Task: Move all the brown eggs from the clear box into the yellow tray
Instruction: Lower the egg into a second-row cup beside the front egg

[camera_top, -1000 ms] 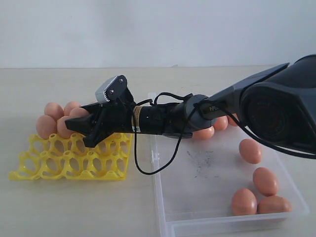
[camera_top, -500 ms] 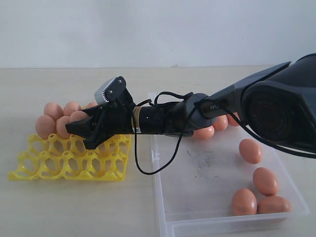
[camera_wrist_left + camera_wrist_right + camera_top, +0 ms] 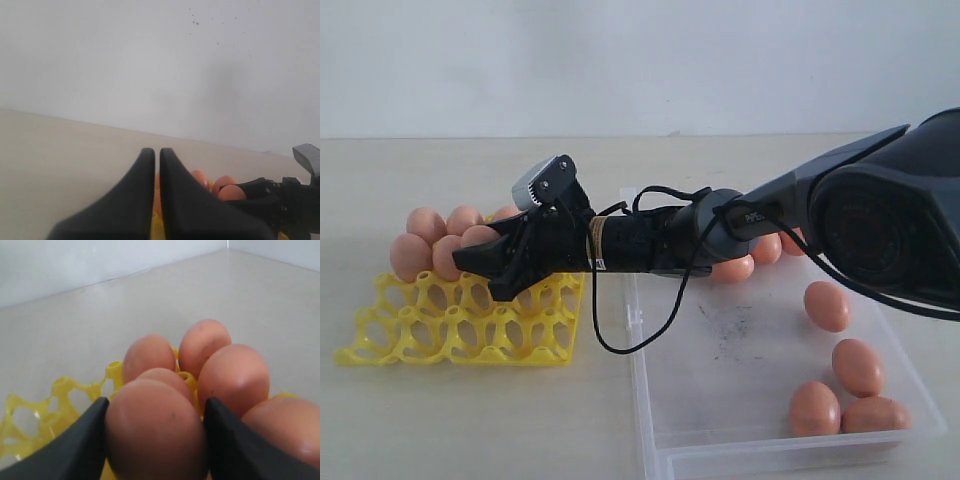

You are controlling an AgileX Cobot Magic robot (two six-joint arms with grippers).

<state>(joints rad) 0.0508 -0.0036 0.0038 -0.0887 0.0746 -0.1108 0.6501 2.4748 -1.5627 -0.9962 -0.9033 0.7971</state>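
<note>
Eggs sit in both containers. The yellow tray (image 3: pixel 460 325) lies on the left of the exterior view. A cluster of brown eggs (image 3: pixel 425 225) stands in the cups along its far side, at least five of them, and the nearer rows of cups are bare lattice. The right hand (image 3: pixel 480 275) reaches across over that far side and pinches one brown egg (image 3: pixel 155 435) between its black fingers (image 3: pixel 75 450), which press on both flanks of the shell. The egg is right against its neighbours. Whether it rests in a cup I cannot tell.

The clear box (image 3: pixel 650 440) lies just beside the tray on the right. Four eggs are grouped toward its right wall, and at least three more lie along the far wall, partly hidden behind the arm. Dark scuff marks (image 3: pixel 730 330) smear the middle of its floor.

The left hand (image 3: pixel 156 152) shows only in the left wrist view. It is held above the worktop with its fingers pressed almost together, a thin slit between them and nothing in it.

White lettering (image 3: pixel 752 215) on the right arm is too small to read. A pale band (image 3: pixel 598 240) rings the wrist, and a black cable (image 3: pixel 620 340) loops below it.

The worktop (image 3: pixel 470 430) is plain light beige, backed by a bare white wall (image 3: pixel 620 60).
</note>
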